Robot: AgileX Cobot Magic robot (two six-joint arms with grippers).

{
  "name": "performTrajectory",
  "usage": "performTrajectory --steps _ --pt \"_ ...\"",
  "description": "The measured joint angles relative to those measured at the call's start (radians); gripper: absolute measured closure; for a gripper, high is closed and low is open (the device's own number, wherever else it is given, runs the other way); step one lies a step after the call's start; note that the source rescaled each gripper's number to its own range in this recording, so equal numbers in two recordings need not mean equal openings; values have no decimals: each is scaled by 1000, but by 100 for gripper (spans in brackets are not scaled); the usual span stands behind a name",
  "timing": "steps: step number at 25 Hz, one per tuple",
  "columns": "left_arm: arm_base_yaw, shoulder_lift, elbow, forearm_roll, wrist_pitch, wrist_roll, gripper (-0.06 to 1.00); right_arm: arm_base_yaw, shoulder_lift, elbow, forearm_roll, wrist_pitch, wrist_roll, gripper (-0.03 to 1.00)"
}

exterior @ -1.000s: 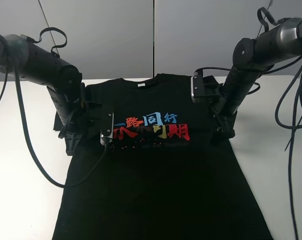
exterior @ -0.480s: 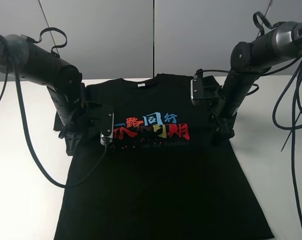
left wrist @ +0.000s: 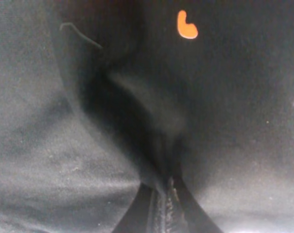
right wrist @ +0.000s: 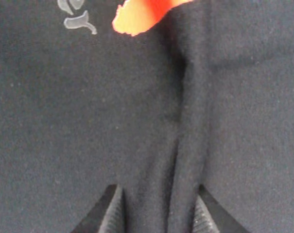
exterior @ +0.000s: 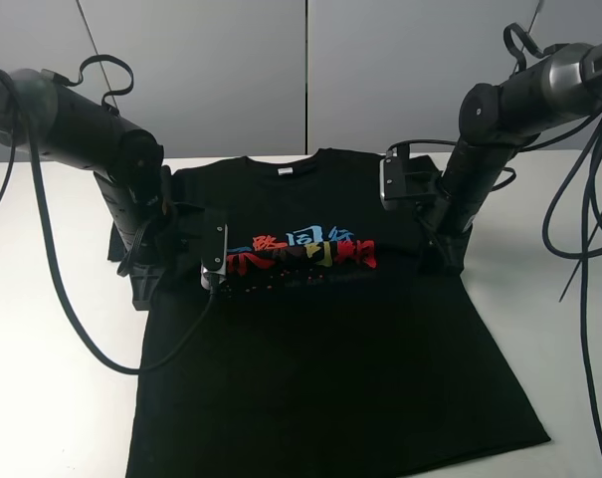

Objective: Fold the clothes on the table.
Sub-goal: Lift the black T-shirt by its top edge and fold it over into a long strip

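The black T-shirt [exterior: 320, 358] lies face up on the white table [exterior: 42, 378], collar at the back. Its blue, red and yellow print [exterior: 301, 251] looks squashed by a crease across the chest. My left gripper [exterior: 143, 289] is shut on the shirt's left side at chest height; in the left wrist view [left wrist: 162, 206] its tips pinch a ridge of black fabric. My right gripper [exterior: 443, 261] is part shut on the shirt's right side at the same height; in the right wrist view [right wrist: 159, 213] a fold of fabric runs between its fingers [right wrist: 112, 213].
Black cables [exterior: 72, 299] hang from both arms and trail over the table at the left and right. Bare white table shows on both sides of the shirt. A grey wall panel [exterior: 310, 70] stands behind the table.
The shirt's lower part has slid toward the back, so its hem now shows near the front edge. The chest print has bunched and looks shorter. The left gripper stays shut on the fabric; the right one has partly closed on it.
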Motion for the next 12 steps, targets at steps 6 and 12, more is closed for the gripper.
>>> performTrajectory --steps 6,12 --pt "0 0 0 -2 -2 0 94 0 0 0 7 8 28 53" --pt "0 0 0 -4 -10 0 94 0 -33 6 7 -10 32 38"
